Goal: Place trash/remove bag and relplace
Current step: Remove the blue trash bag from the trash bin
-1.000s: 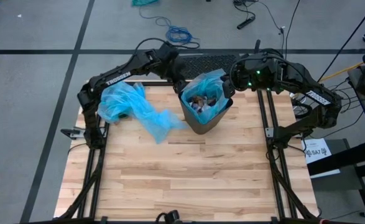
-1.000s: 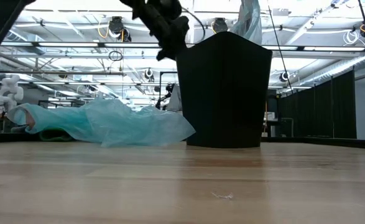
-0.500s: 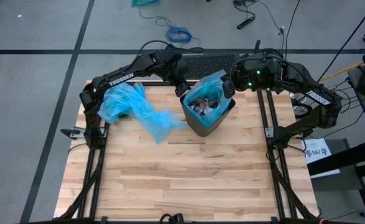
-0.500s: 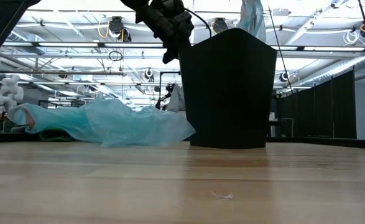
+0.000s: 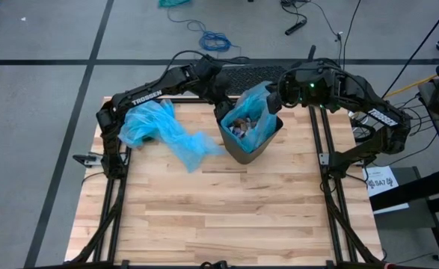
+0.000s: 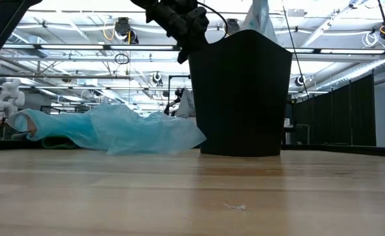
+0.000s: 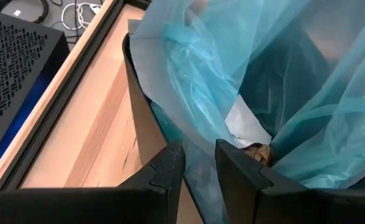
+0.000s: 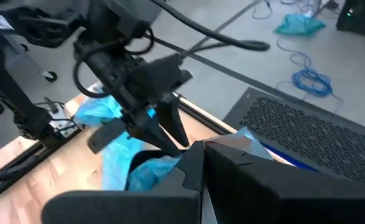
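Note:
A black bin (image 5: 245, 148) stands at the table's far middle, lined with a blue bag (image 5: 258, 112). Inside lies the trash (image 5: 241, 124), white and brown paper wads (image 7: 247, 127). My left gripper (image 5: 223, 101) is at the bin's far left rim, its fingers close together with bag film between them. My right gripper (image 5: 274, 100) is above the bin's far right rim, shut on the bag's raised edge. That edge stands as a peak (image 6: 258, 16) above the bin. A second blue bag (image 5: 163, 131) lies crumpled and flat on the table to the left. My left gripper has the bag's film (image 7: 199, 152) between its two fingers, right by the bin's rim (image 7: 138, 93). The fingers slant down from the table's far left. How many layers they hold, and whether the rim is also between them, does not show. My right gripper pinches the bag's upper edge (image 8: 245, 135) between its shut fingers, coming from the table's far right and slanting down. That edge is drawn up above the bin's rim while the rest of the bag stays inside the bin. The gripper's own fingers hide the exact place of contact.
The near half of the wooden table (image 5: 226, 217) holds only a small scrap (image 6: 235, 206). A black perforated panel (image 5: 245, 75) lies just beyond the far edge, and cables (image 5: 218, 41) lie on the floor behind.
My left gripper has moved a little toward the table's right, up to the bin's rim. The bin has shifted slightly the same way. My right gripper has kept the bag's edge raised.

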Controlling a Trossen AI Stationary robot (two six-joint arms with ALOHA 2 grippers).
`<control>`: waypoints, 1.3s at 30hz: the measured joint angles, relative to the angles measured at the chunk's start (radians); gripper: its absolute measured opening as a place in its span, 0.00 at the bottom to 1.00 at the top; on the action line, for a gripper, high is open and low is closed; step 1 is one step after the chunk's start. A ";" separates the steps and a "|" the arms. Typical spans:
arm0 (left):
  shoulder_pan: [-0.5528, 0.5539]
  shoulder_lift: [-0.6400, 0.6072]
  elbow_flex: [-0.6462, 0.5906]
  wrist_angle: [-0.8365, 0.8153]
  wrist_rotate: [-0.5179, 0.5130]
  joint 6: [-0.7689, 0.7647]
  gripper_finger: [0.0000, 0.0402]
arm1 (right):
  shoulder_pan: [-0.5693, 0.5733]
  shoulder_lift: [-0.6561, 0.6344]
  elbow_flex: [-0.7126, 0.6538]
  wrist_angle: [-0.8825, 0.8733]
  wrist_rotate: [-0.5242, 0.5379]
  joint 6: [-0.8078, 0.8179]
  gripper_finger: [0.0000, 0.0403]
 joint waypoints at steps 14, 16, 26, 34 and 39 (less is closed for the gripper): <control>0.000 0.000 0.000 -0.001 -0.014 0.001 0.24 | 0.009 0.000 0.000 0.022 -0.006 -0.010 0.00; 0.000 0.000 0.000 0.001 -0.053 0.002 0.24 | 0.017 0.000 0.000 0.026 -0.006 -0.010 0.00; -0.021 0.000 0.000 0.017 -0.098 0.003 0.24 | 0.045 0.000 0.000 0.031 -0.006 -0.006 0.00; -0.035 0.000 0.000 0.011 -0.107 0.010 0.09 | 0.045 0.000 0.000 0.030 -0.006 0.016 0.00; -0.037 0.000 0.000 0.012 -0.107 0.010 0.01 | 0.045 0.000 0.000 0.028 -0.006 0.018 0.00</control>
